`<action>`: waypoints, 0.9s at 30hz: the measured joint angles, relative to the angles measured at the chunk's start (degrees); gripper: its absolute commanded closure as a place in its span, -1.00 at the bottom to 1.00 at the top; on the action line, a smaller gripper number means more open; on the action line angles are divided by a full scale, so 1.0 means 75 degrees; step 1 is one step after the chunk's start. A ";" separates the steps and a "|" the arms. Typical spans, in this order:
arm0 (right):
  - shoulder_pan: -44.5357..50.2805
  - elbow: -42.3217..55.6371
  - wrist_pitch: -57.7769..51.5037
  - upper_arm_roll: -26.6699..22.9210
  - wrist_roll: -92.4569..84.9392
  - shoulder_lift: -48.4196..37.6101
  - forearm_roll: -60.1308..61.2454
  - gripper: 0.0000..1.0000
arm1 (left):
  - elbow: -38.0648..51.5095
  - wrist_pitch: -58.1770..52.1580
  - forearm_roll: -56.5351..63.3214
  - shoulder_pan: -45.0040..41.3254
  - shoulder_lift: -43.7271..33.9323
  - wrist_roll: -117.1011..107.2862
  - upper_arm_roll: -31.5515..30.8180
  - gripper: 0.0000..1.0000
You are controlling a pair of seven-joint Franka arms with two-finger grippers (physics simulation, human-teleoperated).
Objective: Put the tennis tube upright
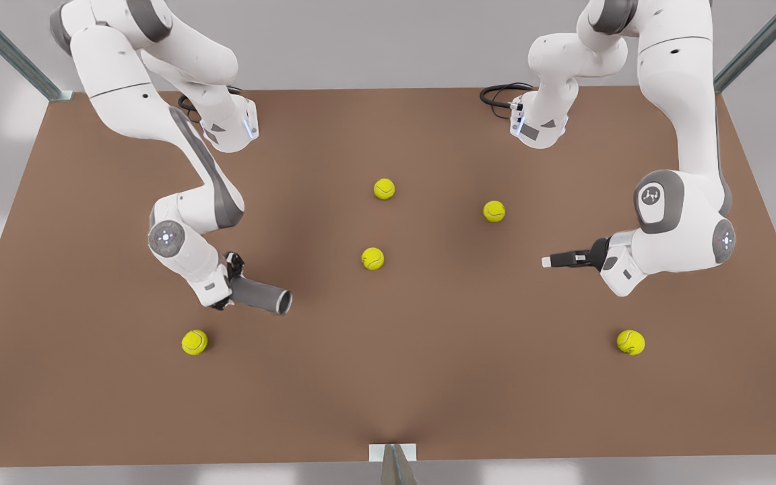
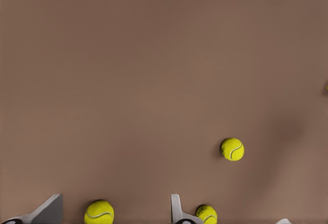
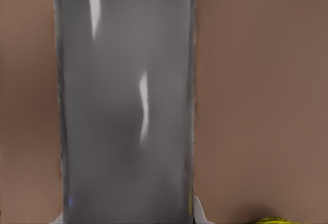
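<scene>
Tennis tube [image 1: 261, 296], grey with a dark open rimmed end, lies tilted off the table [image 1: 388, 404] in the front view, clamped by the right gripper [image 1: 230, 283]; the left gripper [image 1: 550, 261] waits opposite. Left wrist view: fingers [image 2: 48, 211] apart over tennis balls [image 2: 232, 148]. Right wrist view: glossy grey tube [image 3: 125, 101] with white glints.

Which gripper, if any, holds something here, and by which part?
The right gripper holds the tennis tube by one end, its rimmed end pointing away, tube roughly level. The left gripper hangs open, holding nothing.

Glossy metallic tennis tube [image 3: 125, 101], matt brown table [image 1: 388, 377]
</scene>
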 measured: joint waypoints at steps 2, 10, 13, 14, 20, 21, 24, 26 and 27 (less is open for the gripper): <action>0.0306 0.0208 0.0047 0.0000 -0.0118 0.0192 0.0000 -0.53 | 0.0011 0.0034 -0.0005 0.0000 0.0011 0.0016 0.0000 -1.00; 0.2422 0.1618 0.0372 -0.0496 -0.0236 0.1366 0.0000 -0.53 | 0.0059 0.0067 -0.0028 -0.0014 0.0056 0.0000 0.0000 -1.00; 0.3482 0.2280 0.0545 -0.1190 -0.0225 0.1877 0.0001 -0.53 | 0.0059 0.0128 -0.0045 -0.0041 0.0100 0.0000 -0.0004 -1.00; 0.3749 0.2506 0.0544 -0.1335 -0.0224 0.2035 0.0011 -0.53 | 0.0060 0.0166 -0.0068 -0.0034 0.0105 0.0000 0.0000 -1.00; 0.4652 0.3166 0.0535 -0.1885 -0.0218 0.2613 0.0137 -0.53 | 0.0059 0.0211 -0.0156 -0.0046 0.0164 0.0000 0.0000 -1.00; 0.4956 0.3375 0.0521 -0.2112 -0.0202 0.2751 0.0282 -0.53 | 0.0059 0.0211 -0.0162 -0.0048 0.0164 0.0000 0.0000 -1.00; 0.5828 0.3843 0.0515 -0.2847 -0.0166 0.3074 0.0862 -0.53 | 0.0059 0.0211 -0.0175 -0.0070 0.0186 0.0000 -0.0006 -1.00; 0.6246 0.4088 0.0532 -0.3173 -0.0165 0.3302 0.1166 -0.53 | 0.0059 0.0211 -0.0201 -0.0122 0.0187 0.0000 -0.0002 -1.00; 0.6426 0.4159 0.0543 -0.3347 -0.0165 0.3352 0.1263 -0.53 | 0.0038 0.0209 -0.0219 -0.0142 0.0188 -0.0011 -0.0011 -1.00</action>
